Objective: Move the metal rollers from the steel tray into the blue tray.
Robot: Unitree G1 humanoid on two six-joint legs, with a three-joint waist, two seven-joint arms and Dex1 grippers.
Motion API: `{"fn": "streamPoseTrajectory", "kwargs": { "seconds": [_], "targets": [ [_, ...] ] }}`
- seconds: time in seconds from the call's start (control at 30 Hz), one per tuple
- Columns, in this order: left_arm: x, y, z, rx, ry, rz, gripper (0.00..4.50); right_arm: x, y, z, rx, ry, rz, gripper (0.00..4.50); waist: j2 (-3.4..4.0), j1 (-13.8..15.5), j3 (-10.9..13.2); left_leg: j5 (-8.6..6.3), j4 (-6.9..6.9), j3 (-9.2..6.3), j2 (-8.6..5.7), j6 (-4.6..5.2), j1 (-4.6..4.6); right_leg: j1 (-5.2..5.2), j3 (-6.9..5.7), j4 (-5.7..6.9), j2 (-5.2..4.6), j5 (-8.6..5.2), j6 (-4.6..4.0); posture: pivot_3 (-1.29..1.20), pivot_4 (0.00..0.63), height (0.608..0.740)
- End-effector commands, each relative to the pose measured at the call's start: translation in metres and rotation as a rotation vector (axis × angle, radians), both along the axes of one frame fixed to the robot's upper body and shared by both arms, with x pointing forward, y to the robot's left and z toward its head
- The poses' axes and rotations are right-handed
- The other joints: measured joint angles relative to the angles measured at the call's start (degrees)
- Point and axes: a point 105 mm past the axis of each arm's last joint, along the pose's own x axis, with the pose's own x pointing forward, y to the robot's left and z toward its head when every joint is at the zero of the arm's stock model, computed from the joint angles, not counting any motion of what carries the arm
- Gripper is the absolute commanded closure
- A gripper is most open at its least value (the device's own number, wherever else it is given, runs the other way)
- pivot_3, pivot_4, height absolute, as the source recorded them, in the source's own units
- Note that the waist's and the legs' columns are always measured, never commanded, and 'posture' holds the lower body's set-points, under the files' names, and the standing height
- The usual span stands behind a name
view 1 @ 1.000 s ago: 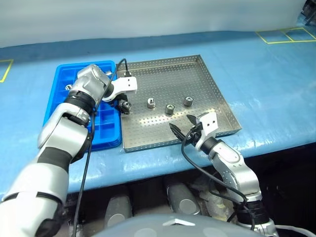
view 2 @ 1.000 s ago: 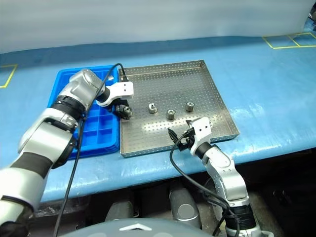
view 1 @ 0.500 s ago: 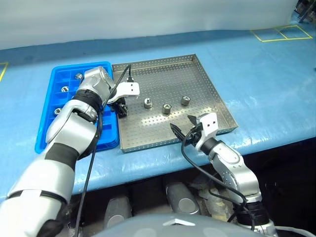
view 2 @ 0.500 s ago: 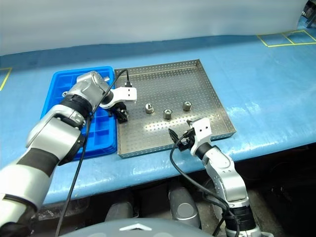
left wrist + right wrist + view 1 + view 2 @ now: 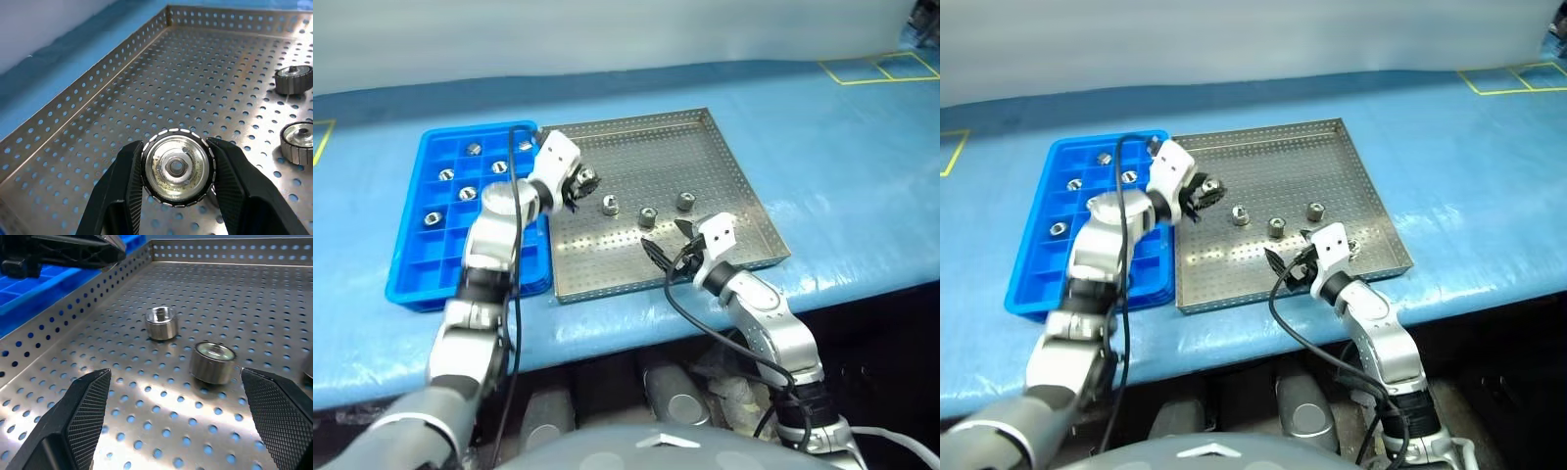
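left gripper [image 5: 174, 169]: fingers clamp one metal roller [image 5: 176, 166], raised over steel tray [image 5: 724, 162] near its blue-tray edge | right gripper [image 5: 176, 416]: fingers spread wide, empty, above tray's near edge | four rollers [image 5: 647, 216] loose in steel tray | blue tray [image 5: 411, 274]: rollers in far cells

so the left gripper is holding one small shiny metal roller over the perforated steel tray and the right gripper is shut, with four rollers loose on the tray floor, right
One part is wrong: the right gripper is open, not shut. The right wrist view shows its two black fingers standing wide apart. The rest holds: the left gripper clamps a small shiny metal roller over the perforated steel tray, and four rollers lie loose on its floor.
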Motion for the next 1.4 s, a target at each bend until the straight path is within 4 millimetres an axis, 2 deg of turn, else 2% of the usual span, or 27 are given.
{"fn": "streamPoseTrajectory", "kwargs": {
  "seconds": [0.03, 0.13, 0.23, 0.37, 0.5, 0.73, 0.93, 1.03, 1.13, 1.17, 1.2, 1.23, 1.33, 1.4],
  "targets": [
    [-0.015, 0.039, 0.05, -0.092, -0.257, 0.373, 2.72, 0.002, 0.016, 0.012, 0.011, -0.04, 0.091, 0.0, -0.03, 1.77, 0.01, 0.01, 0.04, 0.01, -0.02, -0.02, 0.05, 0.02, 0.01, 0.07, -0.01, -0.06, 0.1, 0.07, 0.15, 0.74],
    [-0.03, 0.062, 0.055, -0.128, -0.324, 0.585, 2.72, 0.004, 0.022, 0.011, 0.001, -0.035, 0.133, 0.0, -0.17, 4.38, 0.06, 0.16, 0.17, 0.01, -0.02, -0.04, 0.24, 0.22, -0.01, 0.1, 0.01, -0.06, 0.18, 0.13, 0.15, 0.74],
    [-0.06, 0.094, 0.054, -0.1, -0.403, 0.861, 2.72, 0.004, 0.033, 0.011, -0.006, -0.028, 0.194, 0.0, -0.17, 5.96, 0.06, 0.35, 0.15, 0.02, -0.04, 0.0, 0.37, 0.34, 0.03, 0.11, 0.04, -0.13, -0.06, 0.17, 0.15, 0.74],
    [-0.079, 0.109, 0.02, -0.045, -0.283, 1.023, 2.72, 0.004, 0.04, 0.01, -0.011, -0.017, 0.239, 0.0, -0.34, 8.01, 0.15, 0.38, 0.15, 0.01, -0.06, -0.01, 0.66, 0.66, 0.0, 0.09, 0.02, -0.2, -0.2, 0.21, 0.15, 0.74],
    [-0.086, 0.113, -0.002, -0.033, -0.196, 1.047, 2.72, 0.003, 0.044, 0.011, -0.012, -0.016, 0.26, 0.0, -0.56, 9.59, 0.26, 0.38, 0.11, 0.01, -0.07, -0.01, 0.74, 0.79, -0.01, -0.04, 0.0, -0.22, -0.21, 0.22, 0.15, 0.74],
    [-0.078, 0.108, -0.005, -0.053, -0.164, 0.965, 2.72, 0.002, 0.044, 0.011, -0.013, -0.015, 0.266, 0.0, -0.59, 10.29, 0.28, 0.36, -0.06, 0.04, -0.05, -0.03, 0.73, 0.77, -0.02, -0.22, -0.01, -0.22, -0.23, 0.22, 0.15, 0.74],
    [-0.08, 0.105, -0.026, -0.041, -0.05, 0.957, 2.72, 0.001, 0.04, 0.01, -0.011, -0.012, 0.246, 0.0, -0.59, 10.2, 0.28, 0.34, -0.35, 0.03, -0.03, -0.05, 0.67, 0.78, -0.05, -0.63, 0.0, -0.21, -0.23, 0.18, 0.15, 0.74],
    [-0.083, 0.108, -0.032, -0.043, -0.015, 0.994, 1.76, 0.001, 0.038, 0.009, -0.01, -0.011, 0.232, 0.0, -0.59, 10.21, 0.28, 0.28, -0.38, 0.02, -0.02, -0.07, 0.56, 0.74, -0.07, -0.75, 0.0, -0.2, -0.23, 0.18, 0.15, 0.74],
    [-0.08, 0.108, -0.023, -0.03, -0.062, 0.992, 0.83, 0.001, 0.037, 0.009, -0.009, -0.011, 0.227, 0.0, -0.59, 10.19, 0.28, 0.26, -0.38, 0.02, -0.02, -0.09, 0.5, 0.71, -0.08, -0.81, -0.03, -0.2, -0.22, 0.16, 0.15, 0.74],
    [-0.077, 0.108, -0.017, -0.011, -0.104, 0.983, 0.83, 0.001, 0.037, 0.009, -0.009, -0.012, 0.223, 0.0, -0.59, 10.16, 0.28, 0.26, -0.38, 0.02, -0.02, -0.09, 0.5, 0.71, -0.08, -0.81, -0.03, -0.2, -0.22, 0.16, 0.15, 0.74],
    [-0.072, 0.103, -0.009, 0.015, -0.147, 0.947, 0.83, 0.001, 0.036, 0.01, -0.008, -0.014, 0.217, 0.0, -0.59, 10.13, 0.28, 0.26, -0.38, 0.02, -0.02, -0.09, 0.5, 0.71, -0.08, -0.81, -0.02, -0.2, -0.22, 0.15, 0.15, 0.74],
    [-0.064, 0.09, 0.001, 0.041, -0.197, 0.845, 0.83, 0.001, 0.035, 0.01, -0.008, -0.016, 0.209, 0.0, -0.59, 10.2, 0.28, 0.26, -0.38, 0.01, -0.02, -0.09, 0.51, 0.71, -0.09, -0.81, -0.02, -0.2, -0.22, 0.14, 0.15, 0.74],
    [-0.047, 0.029, 0.027, 0.041, -0.309, 0.411, 0.83, 0.0, 0.032, 0.012, -0.004, -0.022, 0.183, 0.0, -0.58, 10.26, 0.29, 0.28, -0.35, -0.08, -0.02, -0.13, 0.49, 0.7, -0.16, -0.77, 0.01, -0.21, -0.23, 0.07, 0.15, 0.74],
    [-0.041, -0.002, 0.036, 0.053, -0.335, 0.179, 0.83, -0.003, 0.027, 0.012, -0.003, -0.024, 0.155, 0.0, -0.57, 9.94, 0.28, 0.29, -0.33, -0.01, -0.03, -0.14, 0.47, 0.71, -0.13, -0.82, -0.03, -0.21, -0.23, 0.03, 0.15, 0.74]
  ]
}}
